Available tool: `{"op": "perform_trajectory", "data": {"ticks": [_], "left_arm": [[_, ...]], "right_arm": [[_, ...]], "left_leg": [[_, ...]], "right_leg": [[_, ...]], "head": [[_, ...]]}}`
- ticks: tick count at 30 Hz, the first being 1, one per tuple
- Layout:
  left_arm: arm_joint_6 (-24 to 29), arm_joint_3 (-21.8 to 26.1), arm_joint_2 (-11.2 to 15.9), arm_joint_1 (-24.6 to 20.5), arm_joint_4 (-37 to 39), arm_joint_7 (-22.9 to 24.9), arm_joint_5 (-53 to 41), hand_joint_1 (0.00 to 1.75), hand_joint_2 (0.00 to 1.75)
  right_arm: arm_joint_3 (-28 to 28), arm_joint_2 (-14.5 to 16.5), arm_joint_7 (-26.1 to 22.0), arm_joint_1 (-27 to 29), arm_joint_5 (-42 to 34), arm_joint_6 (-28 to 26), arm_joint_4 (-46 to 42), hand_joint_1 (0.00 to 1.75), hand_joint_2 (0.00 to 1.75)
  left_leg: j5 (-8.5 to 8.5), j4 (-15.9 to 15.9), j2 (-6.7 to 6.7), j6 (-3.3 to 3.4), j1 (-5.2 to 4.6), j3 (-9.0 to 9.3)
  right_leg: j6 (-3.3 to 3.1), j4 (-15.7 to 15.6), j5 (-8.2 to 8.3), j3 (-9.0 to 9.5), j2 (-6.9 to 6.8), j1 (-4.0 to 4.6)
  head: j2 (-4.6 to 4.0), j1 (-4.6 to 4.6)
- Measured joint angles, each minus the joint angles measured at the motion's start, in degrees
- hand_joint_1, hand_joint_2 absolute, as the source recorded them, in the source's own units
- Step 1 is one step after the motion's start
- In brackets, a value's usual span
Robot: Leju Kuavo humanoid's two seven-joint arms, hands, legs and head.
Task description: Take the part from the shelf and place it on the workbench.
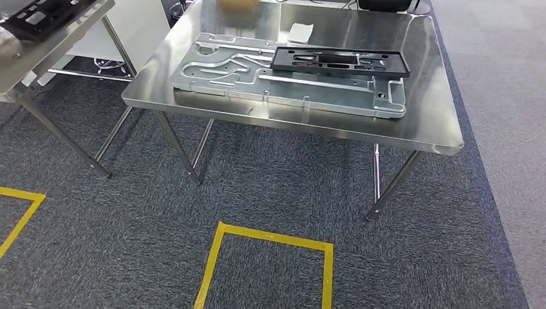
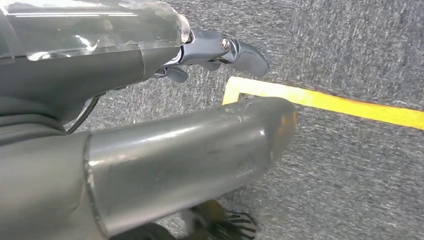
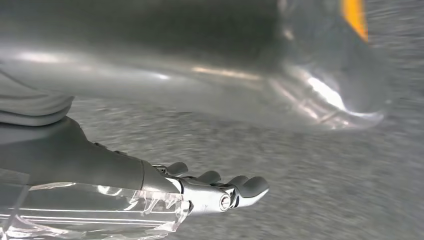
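Note:
A black plastic part (image 1: pixel 341 61) lies flat on a large silver stamped plate (image 1: pixel 225 74) on the steel workbench (image 1: pixel 425 122) ahead of me. Another black part (image 1: pixel 38 16) rests on the grey shelf surface (image 1: pixel 45 48) at the far left. In the left wrist view, my left hand (image 2: pixel 165 65) hangs over the carpet with its fingers (image 2: pixel 245 55) stretched out and nothing in it. My right hand (image 3: pixel 200 192) hangs the same way, its fingers (image 3: pixel 250 186) straight and apart from the thumb, holding nothing.
Yellow tape (image 1: pixel 267 238) marks a square on the dark carpet in front of the workbench, and another tape corner (image 1: pixel 22 212) lies at the left. A white slip (image 1: pixel 300 31) sits at the back of the bench. The bench legs (image 1: pixel 393 183) stand under the top.

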Motion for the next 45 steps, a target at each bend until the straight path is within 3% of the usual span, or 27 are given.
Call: {"op": "perform_trajectory", "data": {"ticks": [2, 4, 6, 8, 9, 10, 11, 13, 14, 16, 17, 19, 20, 22, 24, 26, 27, 30, 32, 34, 36, 38, 40, 41, 42, 43, 45], "left_arm": [[0.16, 0.13, 0.02, -0.12, -0.01, -0.23, -0.10, 0.00, 0.00], [0.38, 0.48, 0.02, 0.04, -0.01, -0.41, -0.09, 0.00, 0.00], [0.50, 0.85, 0.00, 0.06, -0.01, -0.55, -0.09, 0.00, 0.00], [0.60, 1.02, -0.01, -0.03, -0.01, -0.71, -0.09, 0.00, 0.00], [0.68, 1.09, 0.00, -0.04, -0.01, -0.78, -0.07, 0.00, 0.00], [0.74, 1.17, 0.01, -0.04, -0.01, -0.84, -0.03, 0.00, 0.00], [0.80, 1.27, 0.01, -0.03, -0.01, -0.87, 0.01, 0.00, 0.00], [0.87, 1.38, 0.01, -0.04, -0.01, -0.92, 0.01, 0.00, 0.00], [0.90, 1.40, 0.01, -0.08, -0.01, -0.93, -0.04, 0.00, 0.00], [1.03, 1.42, 0.07, -0.19, -0.01, -0.94, -0.08, 0.00, 0.00], [1.10, 1.48, 0.16, -0.23, -0.01, -0.93, 0.02, 0.00, 0.00], [0.66, 1.73, 0.59, -0.09, 0.00, -0.85, 0.26, 0.00, 0.00], [0.21, 1.85, 0.92, 0.05, 0.01, -0.68, 0.22, 0.00, 0.00], [-0.74, 1.95, 1.58, 0.16, 0.02, -0.02, -0.29, 0.00, 0.00], [-1.21, 1.95, 2.13, 0.11, 0.02, 0.83, -0.98, 0.00, 0.00], [-1.45, 1.95, 2.47, 0.25, 0.02, 1.58, -1.42, 0.00, 0.00], [-1.50, 1.94, 2.57, 0.35, 0.02, 1.83, -1.55, 0.00, 0.00], [-1.50, 1.88, 2.86, 0.27, 0.02, 2.04, -2.06, 0.00, 0.00], [-1.46, 1.81, 3.12, 0.17, 0.02, 1.96, -2.39, 0.00, 0.00], [-1.46, 1.76, 3.32, 0.27, 0.02, 1.89, -2.60, 0.00, 0.00], [-1.52, 1.61, 3.40, 0.24, 0.02, 1.84, -2.86, 0.00, 0.00], [-1.57, 1.34, 3.42, 0.06, 0.02, 1.80, -3.14, 0.00, 0.00], [-1.58, 1.10, 3.42, 0.00, 0.02, 1.79, -3.36, 0.00, 0.00], [-1.60, 1.01, 3.44, 0.05, 0.02, 1.79, -3.50, 0.00, 0.00], [-1.66, 0.92, 3.48, 0.11, 0.02, 1.78, -3.67, 0.00, 0.00], [-1.74, 0.84, 3.52, 0.15, 0.02, 1.73, -3.93, 0.00, 0.00], [-2.04, 0.63, 3.58, 0.07, 0.02, 1.58, -4.39, 0.00, 0.00]], "right_arm": [[-0.57, -0.28, 2.83, -0.19, 1.05, -0.41, 1.22, 0.00, 0.00], [-1.18, -0.70, 5.78, -0.41, 2.00, -0.73, 2.29, 0.00, 0.00], [-1.64, -1.04, 8.63, -0.51, 2.86, -0.96, 3.16, 0.00, 0.00], [-1.94, -1.21, 11.45, -0.51, 3.74, -1.14, 3.87, 0.00, 0.00], [-2.05, -1.32, 12.78, -0.51, 4.17, -1.21, 4.15, 0.00, 0.00], [-2.15, -1.41, 13.97, -0.53, 4.58, -1.26, 4.41, 0.00, 0.00], [-2.20, -1.52, 15.04, -0.56, 5.01, -1.26, 4.62, 0.00, 0.00], [-2.22, -1.68, 16.84, -0.59, 6.10, -1.04, 4.96, 0.00, 0.00], [-2.22, -1.75, 17.66, -0.60, 6.77, -0.74, 5.10, 0.00, 0.00], [-2.18, -1.80, 19.09, -0.58, 8.22, 0.30, 5.45, 0.00, 0.00], [-2.11, -1.81, 19.79, -0.58, 8.97, 1.04, 5.63, 0.00, 0.00], [-1.68, -1.80, 21.27, -0.62, 10.57, 2.82, 6.01, 0.00, 0.00], [-1.40, -1.78, 22.05, -0.63, 11.29, 3.91, 6.16, 0.00, 0.00], [-0.81, -1.76, 23.53, -0.47, 12.47, 6.33, 6.49, 0.00, 0.00], [-0.25, -1.78, 24.84, -0.13, 13.45, 8.78, 6.73, 0.00, 0.00], [0.35, -1.81, 25.73, -0.01, 14.50, 10.81, 6.90, 0.00, 0.00], [0.70, -1.81, 25.93, -0.03, 15.01, 11.62, 6.96, 0.00, 0.00], [1.80, -1.80, 26.03, -0.19, 16.52, 13.08, 7.14, 0.00, 0.00], [2.48, -1.81, 26.03, -0.35, 17.42, 13.42, 7.23, 0.00, 0.00], [3.10, -1.89, 25.99, -0.67, 18.22, 13.54, 7.27, 0.00, 0.00], [3.65, -2.15, 25.90, -0.78, 18.76, 13.58, 7.27, 0.00, 0.00], [4.01, -2.40, 25.84, -0.60, 18.96, 13.64, 7.29, 0.00, 0.00], [4.23, -2.52, 25.77, -0.40, 19.29, 13.67, 7.34, 0.00, 0.00], [4.33, -2.61, 25.66, -0.35, 19.58, 13.66, 7.35, 0.00, 0.00], [4.48, -2.72, 25.49, -0.31, 19.99, 13.64, 7.37, 0.00, 0.00], [4.68, -2.86, 25.23, -0.31, 20.43, 13.62, 7.38, 0.00, 0.00], [5.12, -3.22, 24.72, -0.32, 21.21, 13.62, 7.39, 0.00, 0.00]], "left_leg": [[-1.06, -4.00, 0.33, 0.70, -0.45, 1.90], [-0.18, -4.48, -0.03, 1.51, -0.29, 1.18], [1.15, -4.77, -0.37, 2.41, 0.01, 0.02], [2.43, -4.69, -0.99, 2.92, -0.03, -1.51], [3.07, -4.57, -1.40, 2.92, -0.05, -2.35], [3.70, -4.38, -1.87, 2.81, -0.05, -3.28], [4.23, -4.12, -2.42, 2.66, -0.03, -4.26], [5.01, -3.50, -3.59, 2.20, 0.07, -5.98], [5.31, -3.14, -4.17, 1.92, 0.05, -6.69], [6.08, -2.66, -5.20, 1.23, 0.00, -7.62], [6.52, -2.59, -5.71, 0.84, -0.04, -7.91], [6.99, -2.42, -6.29, 0.12, 0.08, -8.35], [6.27, -1.63, -5.72, -0.15, 0.13, -8.76], [2.31, 3.22, -3.63, -0.57, 0.29, -10.55], [-2.03, 10.76, -2.36, -1.07, 0.40, -12.96], [-2.58, 13.94, -1.90, -1.39, 0.47, -13.01], [-1.46, 12.27, -1.64, -1.40, 0.49, -11.40], [1.46, 0.85, 1.10, -0.61, 0.12, -3.83], [1.36, -2.23, 2.32, 0.39, -0.47, -2.45], [1.82, -2.75, 1.49, 1.31, -0.49, -2.82], [2.53, -3.45, 0.47, 2.16, -0.12, -2.97], [3.19, -3.70, -0.63, 2.81, -0.04, -3.48], [3.63, -3.60, -1.99, 3.00, -0.17, -4.16], [3.79, -3.51, -2.73, 2.95, -0.22, -4.39], [3.91, -3.39, -3.50, 2.87, -0.26, -4.56], [4.00, -3.25, -4.23, 2.76, -0.28, -4.66], [4.14, -2.85, -5.52, 2.46, -0.37, -4.94]], "right_leg": [[0.63, 0.09, 0.87, -0.32, -0.71, 0.03], [1.35, 0.18, 0.93, -0.65, -0.54, -0.08], [2.00, 3.12, -2.77, -1.76, 1.11, -0.26], [2.34, 9.90, -8.49, -3.55, 2.41, -0.47], [2.44, 13.20, -10.17, -4.13, 2.56, -0.52], [2.50, 15.18, -10.45, -4.01, 2.63, -0.58], [2.53, 15.26, -9.50, -2.98, 2.72, -0.67], [2.40, 9.62, -6.23, 1.89, 3.65, -0.96], [2.23, 5.25, -5.68, 4.94, 4.88, -1.04], [1.86, -0.90, -6.24, 8.80, 6.73, -1.05], [1.63, -2.07, -6.70, 9.33, 6.86, -0.91], [0.88, -2.34, -6.28, 9.03, 5.53, -0.95], [0.36, -2.40, -5.94, 8.86, 4.86, -0.97], [-0.48, -2.49, -5.34, 8.36, 3.29, -0.91], [-0.79, -2.29, -4.98, 7.66, 1.67, -0.68], [-0.77, -1.88, -4.79, 6.91, 0.10, -0.57], [-0.73, -1.62, -4.75, 6.60, -0.61, -0.55], [-0.32, -0.91, -4.82, 6.12, -2.48, -0.36], [0.32, -0.74, -4.73, 6.08, -3.50, -0.18], [1.05, -0.74, -4.66, 6.17, -4.10, -0.15], [1.69, 0.98, -6.26, 5.38, -1.95, -0.27], [2.06, 7.02, -10.13, 2.58, 1.38, -0.50], [2.20, 13.91, -12.96, -0.61, 2.56, -0.62], [2.20, 15.07, -12.75, -1.15, 2.71, -0.64], [2.12, 14.10, -11.44, -0.65, 2.86, -0.64], [1.94, 11.08, -9.31, 0.85, 3.24, -0.64], [1.32, 3.16, -5.71, 4.58, 5.52, -0.60]], "head": [[0.00, 0.02], [0.00, 0.02], [0.00, 0.28], [0.00, 0.54], [0.00, 0.56], [0.00, 0.56], [0.00, 0.57], [0.00, 0.58], [0.00, 0.60], [0.00, 0.60], [0.00, 0.61], [0.00, 0.70], [0.00, 0.54], [0.00, 0.10], [0.00, -0.19], [0.00, -0.20], [0.00, -0.20], [0.00, -0.18], [0.00, -0.10], [0.00, -0.08], [0.00, 0.13], [0.00, 0.41], [0.00, 0.45], [0.00, 0.46], [0.00, 0.46], [0.00, 0.47], [0.00, 0.46]]}}
